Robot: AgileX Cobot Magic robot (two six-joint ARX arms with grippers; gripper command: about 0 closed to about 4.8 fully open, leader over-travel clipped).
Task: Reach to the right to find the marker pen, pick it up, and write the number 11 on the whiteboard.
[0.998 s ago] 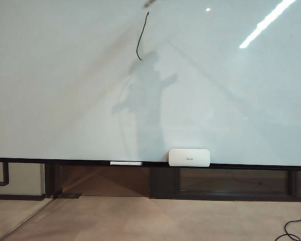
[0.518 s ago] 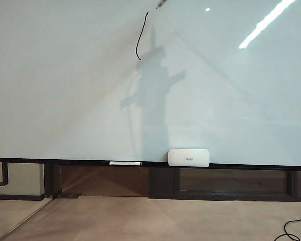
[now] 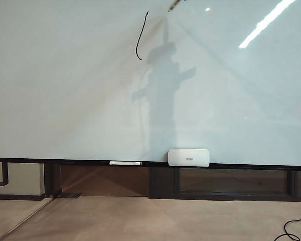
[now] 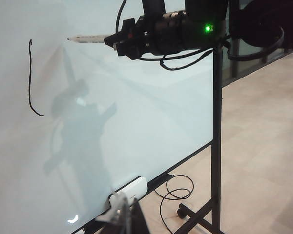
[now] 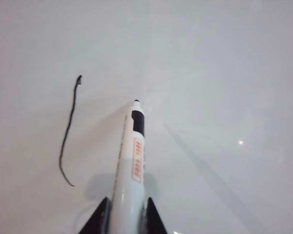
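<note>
The whiteboard (image 3: 65,90) fills the exterior view and bears one thin black stroke (image 3: 140,35), hooked at its bottom. It is the only stroke of the number 11 on the board. My right gripper (image 5: 128,219) is shut on the marker pen (image 5: 132,165), whose dark tip points at the board just right of the stroke (image 5: 68,131). I cannot tell whether the tip touches. The marker pen (image 3: 173,6) shows at the top edge of the exterior view. In the left wrist view, the right gripper (image 4: 118,41) holds the marker pen (image 4: 88,38) level. My left gripper (image 4: 127,219) is blurred, low and away from the board, its fingers together.
A white rounded box (image 3: 189,157) and a white stick with black ends (image 3: 125,163) rest on the black bottom rail (image 3: 251,165). The board's black stand (image 4: 216,136) rises at its edge, with a coiled cable (image 4: 176,187) on the floor. The same cable (image 3: 291,228) lies at the lower right of the exterior view.
The marker pen has moved right along the top of the board, away from the top of the stroke. The arm's shadow on the board shifted right with it.
</note>
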